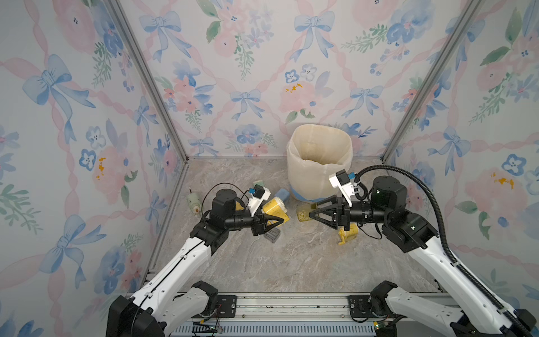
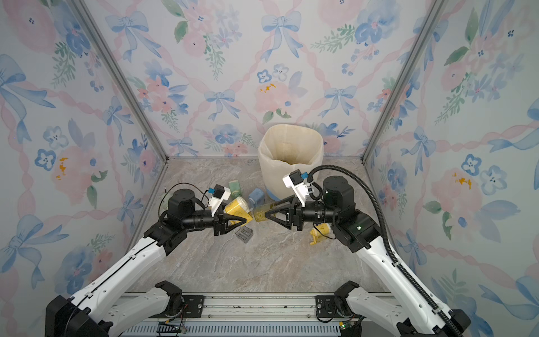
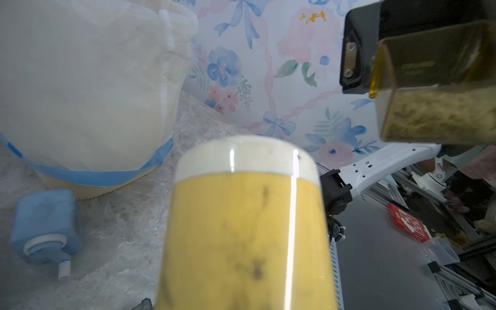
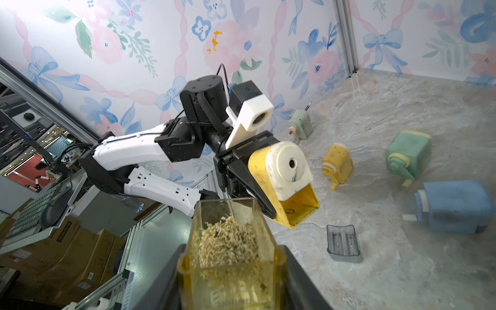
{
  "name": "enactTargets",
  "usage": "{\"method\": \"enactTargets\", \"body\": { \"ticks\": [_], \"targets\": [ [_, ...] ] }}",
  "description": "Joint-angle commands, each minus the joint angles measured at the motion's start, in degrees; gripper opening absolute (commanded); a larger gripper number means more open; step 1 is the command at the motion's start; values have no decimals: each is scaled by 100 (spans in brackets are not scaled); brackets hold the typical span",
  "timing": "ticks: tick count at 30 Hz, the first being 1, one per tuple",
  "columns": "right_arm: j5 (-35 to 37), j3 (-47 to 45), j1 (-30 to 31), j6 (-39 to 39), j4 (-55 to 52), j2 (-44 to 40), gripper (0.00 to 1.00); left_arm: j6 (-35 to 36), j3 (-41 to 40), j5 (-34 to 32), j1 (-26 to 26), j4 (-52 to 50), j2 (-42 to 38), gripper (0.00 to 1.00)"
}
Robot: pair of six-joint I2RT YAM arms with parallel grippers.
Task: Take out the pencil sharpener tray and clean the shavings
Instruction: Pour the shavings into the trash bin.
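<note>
A yellow pencil sharpener with a white front is held off the table, my left gripper shut on its body. Its tray slot gapes empty. Facing it, my right gripper is shut on the clear yellow tray, which holds a heap of pale shavings. The tray hangs a short gap away from the sharpener. A bin lined with a white bag stands just behind the right gripper.
On the marble table lie a loose grey tray, two small yellow sharpeners, a blue one and two green ones. Patterned walls close three sides.
</note>
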Motion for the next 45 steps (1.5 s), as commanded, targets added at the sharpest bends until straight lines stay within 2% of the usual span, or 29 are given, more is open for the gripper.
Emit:
{"method": "enactTargets", "body": {
  "ticks": [1,8,11,14,15,21,29,37,41,45],
  "targets": [
    [64,424,-117,395,330,226,50,-147,14,-289,108,87,18,0],
    [58,964,-303,1085,769,722,51,-209,-73,-929,171,87,-145,0],
    [104,1092,-460,1501,1133,905,51,-234,-124,-1482,220,87,-224,0],
    [108,1289,-629,2065,1391,1135,50,-318,-179,-2133,348,87,-310,0],
    [320,1350,-682,2243,1472,1227,50,-344,-193,-2322,384,88,-350,0],
    [433,1591,-978,3712,2487,1850,49,-415,-284,-3012,528,84,-476,0],
    [724,2099,-1221,5425,3644,2591,48,-559,-356,-3341,809,83,-405,0],
    [1362,2122,-1321,8104,5781,3425,47,-687,-373,-3385,1109,88,-323,0],
    [1945,2148,-1233,8776,6062,3633,47,-784,-395,-3456,1393,81,-296,0],
    [3140,1837,-1073,9631,6955,3652,48,-849,-424,-3574,1601,87,-282,0]
  ]
}}
